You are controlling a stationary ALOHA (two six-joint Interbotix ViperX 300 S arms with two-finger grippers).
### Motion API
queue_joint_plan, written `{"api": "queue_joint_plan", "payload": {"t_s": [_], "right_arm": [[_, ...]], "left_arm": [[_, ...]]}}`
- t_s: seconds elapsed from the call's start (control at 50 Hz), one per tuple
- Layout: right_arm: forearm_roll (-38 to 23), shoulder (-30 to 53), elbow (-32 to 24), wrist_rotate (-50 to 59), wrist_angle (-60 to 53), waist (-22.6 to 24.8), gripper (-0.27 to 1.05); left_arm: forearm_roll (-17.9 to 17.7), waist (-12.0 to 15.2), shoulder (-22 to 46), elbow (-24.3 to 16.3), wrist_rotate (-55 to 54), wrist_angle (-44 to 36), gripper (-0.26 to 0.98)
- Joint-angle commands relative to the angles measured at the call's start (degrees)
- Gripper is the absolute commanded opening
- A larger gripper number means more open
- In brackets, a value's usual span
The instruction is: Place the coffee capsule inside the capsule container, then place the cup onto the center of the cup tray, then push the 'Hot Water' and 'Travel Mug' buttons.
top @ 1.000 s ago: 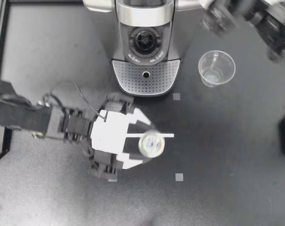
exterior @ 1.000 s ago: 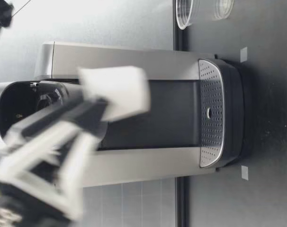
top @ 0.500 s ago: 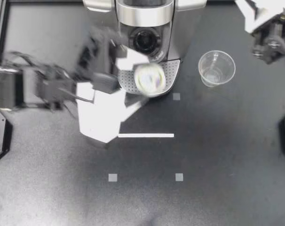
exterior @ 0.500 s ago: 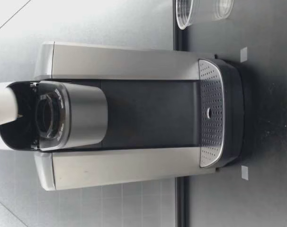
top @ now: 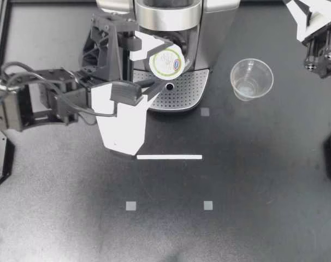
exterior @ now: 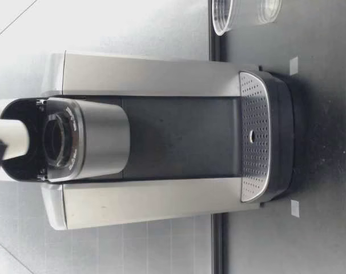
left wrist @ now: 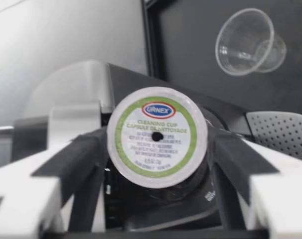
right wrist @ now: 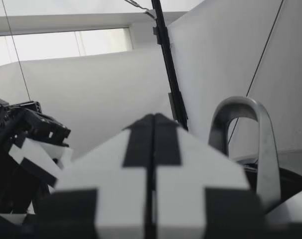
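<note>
Capsule (top: 166, 60) clamped between my left gripper's (top: 160, 64) fingers, held above the coffee machine's (top: 171, 16) drip tray (top: 190, 90), just in front of its open holder (exterior: 59, 140). My right gripper's (top: 303, 19) fingers pressed together, well apart from the cup (top: 251, 79).

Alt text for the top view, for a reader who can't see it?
My left gripper holds the coffee capsule, lid up, at the front of the coffee machine, above the perforated cup tray. The empty clear cup stands on the table to the tray's right; my right gripper is at the far right corner.
</note>
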Motion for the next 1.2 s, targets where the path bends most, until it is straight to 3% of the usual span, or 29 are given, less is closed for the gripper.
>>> {"api": "queue_joint_plan", "payload": {"t_s": [0.0,0.3,0.82,1.18], "right_arm": [[0.2,-0.2,-0.6,-0.1,-0.2,0.3,0.05],[0.2,-0.3,-0.6,0.0,-0.2,0.3,0.05],[0.2,-0.5,0.1,0.0,-0.2,0.3,0.05],[0.2,-0.5,0.3,-0.1,-0.2,0.3,0.05]], "left_arm": [[0.6,0.2,-0.7,-0.3,-0.6,0.0,0.45],[1.8,0.3,-0.6,0.6,-0.9,0.1,0.45],[2.5,3.9,0.7,1.6,-1.8,-2.4,0.45],[4.3,4.1,1.7,1.3,-2.3,-2.6,0.5]]}}
